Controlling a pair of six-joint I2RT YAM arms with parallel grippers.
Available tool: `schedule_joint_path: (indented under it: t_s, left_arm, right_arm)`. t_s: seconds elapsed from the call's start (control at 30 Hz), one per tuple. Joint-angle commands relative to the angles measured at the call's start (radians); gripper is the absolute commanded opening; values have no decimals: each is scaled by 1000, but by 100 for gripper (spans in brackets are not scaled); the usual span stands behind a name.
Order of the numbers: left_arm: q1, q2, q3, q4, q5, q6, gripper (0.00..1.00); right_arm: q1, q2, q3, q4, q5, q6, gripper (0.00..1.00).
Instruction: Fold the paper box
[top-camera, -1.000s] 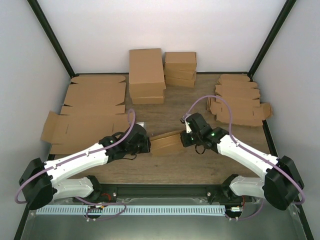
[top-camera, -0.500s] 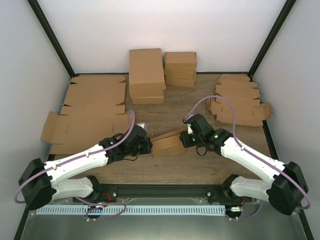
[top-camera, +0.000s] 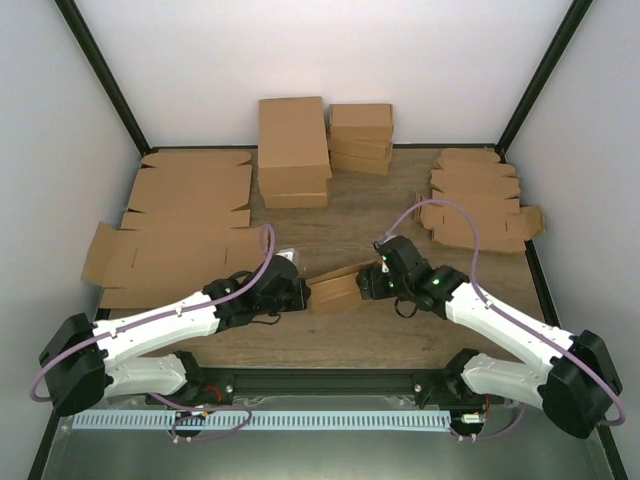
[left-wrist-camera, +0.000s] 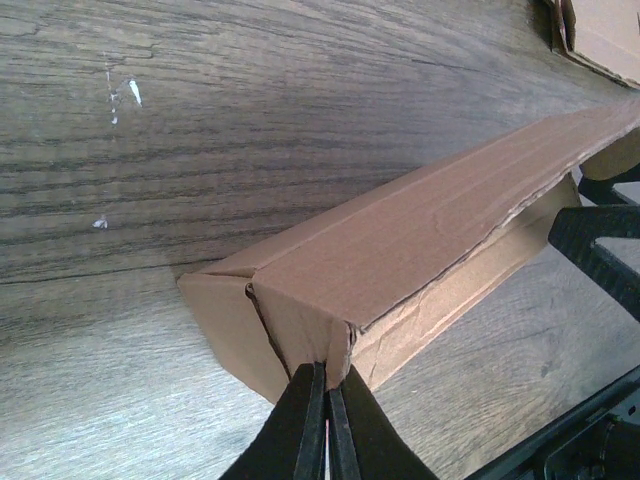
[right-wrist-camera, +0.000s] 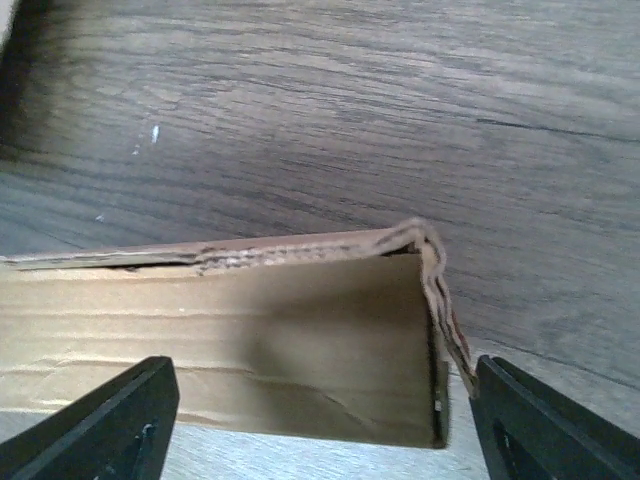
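The paper box (top-camera: 337, 287) is a small brown oblong piece lying between the two arms near the table's front. In the left wrist view the paper box (left-wrist-camera: 420, 235) runs away to the right, and my left gripper (left-wrist-camera: 327, 375) is shut on the cardboard edge at its near corner. My right gripper (top-camera: 373, 283) is at the box's other end. In the right wrist view its fingers (right-wrist-camera: 100, 420) stand wide apart on either side of the box end (right-wrist-camera: 250, 330), with the right finger close to the frayed corner flap.
Two stacks of bigger folded boxes (top-camera: 293, 150) (top-camera: 360, 138) stand at the back. Large flat cardboard sheets (top-camera: 180, 220) cover the left side. A pile of small die-cut blanks (top-camera: 478, 205) lies at the right. Black frame posts rise at both back corners.
My right gripper has opened and let go of the box's end. Both arms and the box have shifted slightly to the right.
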Motion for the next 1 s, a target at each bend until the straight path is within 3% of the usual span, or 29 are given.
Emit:
schedule_joint_path:
  t_s: [0.0, 0.2, 0.5, 0.73, 0.97]
  left_arm:
    - [-10, 17, -12, -68, -3, -7, 4]
    - [-9, 16, 19, -99, -21, 10, 4]
    - [5, 8, 60, -122, -20, 38, 4]
    - [25, 13, 118, -154, 2, 86, 4]
    - [28, 9, 114, -191, 8, 106, 4]
  right_arm:
    - [-7, -55, -18, 45, 54, 23, 86]
    - [-133, -52, -60, 108, -148, -54, 81]
    - [-136, -69, -132, 193, -345, 20, 68]
    - [-78, -103, -162, 206, -337, 101, 65]
    - [-54, -128, -159, 162, -263, 106, 67]
